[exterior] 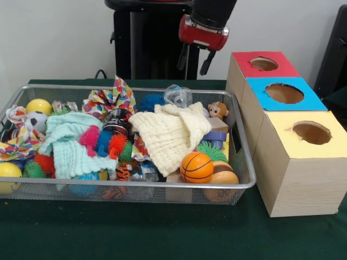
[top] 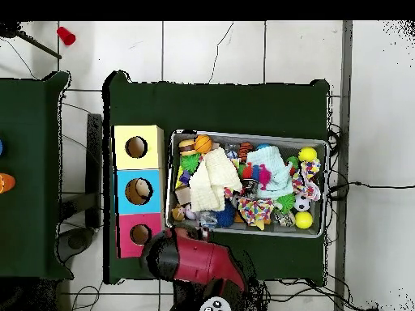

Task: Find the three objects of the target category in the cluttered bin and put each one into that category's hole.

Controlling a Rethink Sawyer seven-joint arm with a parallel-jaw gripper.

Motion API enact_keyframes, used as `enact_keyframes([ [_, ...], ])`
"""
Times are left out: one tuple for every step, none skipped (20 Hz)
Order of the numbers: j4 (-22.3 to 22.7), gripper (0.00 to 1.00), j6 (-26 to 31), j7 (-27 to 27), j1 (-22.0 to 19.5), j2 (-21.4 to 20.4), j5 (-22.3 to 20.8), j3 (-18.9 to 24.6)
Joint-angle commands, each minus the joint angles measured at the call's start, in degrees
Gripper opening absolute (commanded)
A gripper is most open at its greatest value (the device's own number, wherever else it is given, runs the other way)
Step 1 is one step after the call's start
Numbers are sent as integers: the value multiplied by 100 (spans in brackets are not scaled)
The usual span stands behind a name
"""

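The wire mesh bin [exterior: 135, 186] is full of toys and cloths; it also shows in the overhead view [top: 251, 136]. One clear wrinkly bottle [exterior: 178, 95] lies at the bin's far rim. A second clear bottle [exterior: 65, 106] shows at the far left. A third clear bottle [exterior: 142, 172] lies low by the front wall, partly buried. The red-topped box's round hole [exterior: 264, 64] is at the far right, also seen from overhead [top: 139, 235]. My gripper [exterior: 195, 64] hangs open and empty above the bin's far rim, just right of the first bottle. From overhead my arm [top: 194, 259] hides it.
A blue-topped box [exterior: 284, 93] and a yellow-topped box [exterior: 312, 132] stand in a row with the red one, right of the bin. A cream cloth [exterior: 168, 132], a mint cloth [exterior: 68, 143], an orange ball [exterior: 196, 167], spiky balls and a metal can [exterior: 116, 120] crowd the bin.
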Motion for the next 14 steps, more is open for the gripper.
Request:
enact_keyframes([
  [350, 100, -1098, 1863, -343, 771, 366, 241],
  [379, 100, -1198, 1844, -377, 822, 372, 272],
  [406, 100, -1303, 1837, -391, 858, 360, 298],
  [428, 100, -1379, 1821, -424, 899, 350, 337],
  [459, 100, -1458, 1833, -462, 945, 358, 390],
  [494, 100, -1524, 1850, -480, 979, 358, 421],
  [524, 100, -1608, 1876, -499, 1021, 357, 459],
  [554, 100, -1691, 1903, -518, 1063, 355, 497],
  [582, 100, -1741, 1930, -560, 1111, 362, 558],
  [601, 100, -1800, 1954, -573, 1156, 359, 586],
  [584, 100, -1809, 1958, -589, 1213, 372, 605],
  [612, 100, -1808, 1965, -632, 1251, 373, 662],
  [641, 100, -1836, 1974, -649, 1295, 363, 707],
  [671, 100, -1864, 1984, -667, 1338, 353, 752],
])
